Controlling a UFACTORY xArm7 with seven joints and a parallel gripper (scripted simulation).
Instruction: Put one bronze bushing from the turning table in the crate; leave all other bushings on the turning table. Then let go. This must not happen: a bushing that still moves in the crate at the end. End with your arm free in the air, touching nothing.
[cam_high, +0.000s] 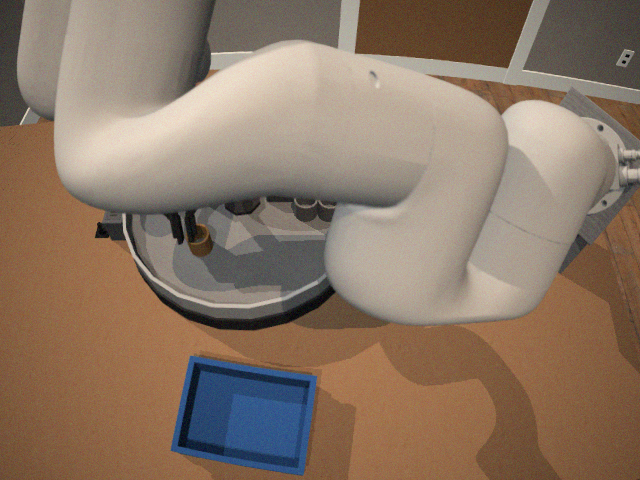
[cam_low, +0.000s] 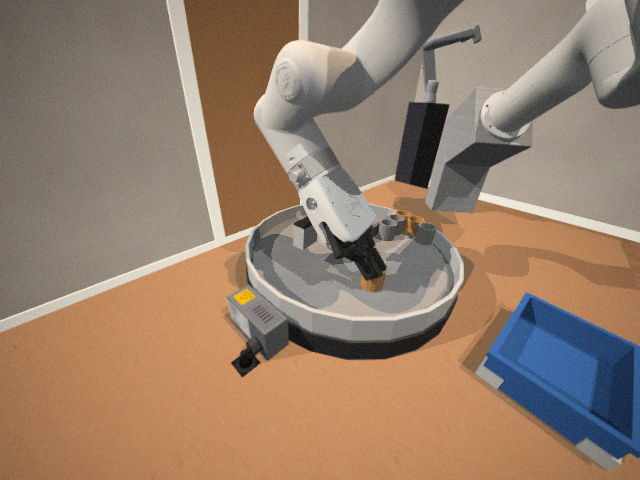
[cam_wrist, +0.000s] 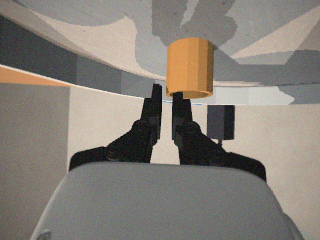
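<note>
A bronze bushing (cam_high: 200, 248) (cam_low: 372, 284) (cam_wrist: 191, 65) stands on the turning table (cam_high: 227, 302) (cam_low: 330, 324). My gripper (cam_high: 185, 240) (cam_low: 376, 274) (cam_wrist: 167, 96) is nearly closed, with a narrow gap and nothing between its fingers. One fingertip overlaps the bushing's open rim in the wrist view; whether it is inside the bore I cannot tell. More bronze bushings (cam_low: 416, 222) stand close together at the table's back right beside grey ones. The blue crate (cam_high: 253, 367) (cam_low: 547, 398) holds nothing visible. The arm hides much of the table in the top view.
Grey bushings (cam_high: 306, 210) (cam_low: 425, 234) stand near the far rim. A dark octagonal piece (cam_high: 242, 206) lies at the table's middle. A grey block stands left of the gripper. A grey motor box (cam_low: 266, 325) sits outside the rim.
</note>
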